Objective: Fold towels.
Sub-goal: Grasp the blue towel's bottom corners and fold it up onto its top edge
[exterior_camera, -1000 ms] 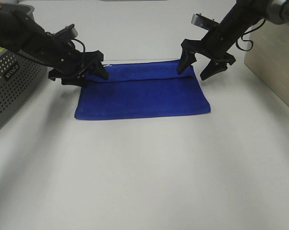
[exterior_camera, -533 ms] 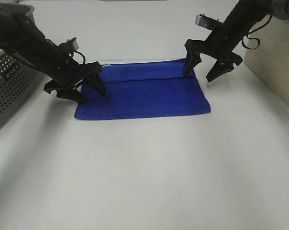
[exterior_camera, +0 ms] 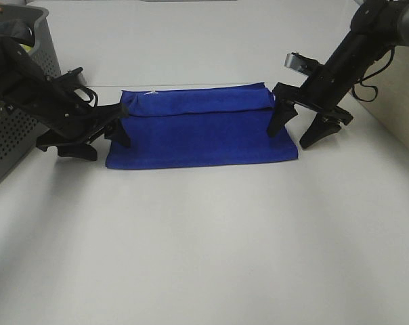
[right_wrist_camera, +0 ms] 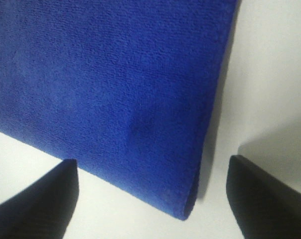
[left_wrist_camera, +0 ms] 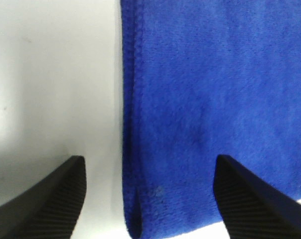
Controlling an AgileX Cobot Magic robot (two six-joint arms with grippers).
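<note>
The royal-blue towel (exterior_camera: 202, 132) lies flat on the white table, its far long edge folded forward as a narrow flap. A tiny white tag (exterior_camera: 150, 93) shows at the far left corner. My left gripper (exterior_camera: 104, 147) is open and low at the towel's left short edge, one finger over the cloth and one on the table. The left wrist view shows the towel's stitched edge (left_wrist_camera: 210, 99) between the open left gripper (left_wrist_camera: 149, 160). My right gripper (exterior_camera: 290, 137) is open and straddles the right short edge. The right wrist view shows the towel's corner (right_wrist_camera: 115, 89) between the open right gripper (right_wrist_camera: 153, 164).
A grey perforated basket (exterior_camera: 15, 115) stands at the left edge, close behind the left arm. A beige box (exterior_camera: 401, 108) stands at the right edge behind the right arm. The white table (exterior_camera: 204, 244) stretches toward the front.
Both grippers have left the towel's far corners and come forward and down along the short edges. The folded flap has stayed in place.
</note>
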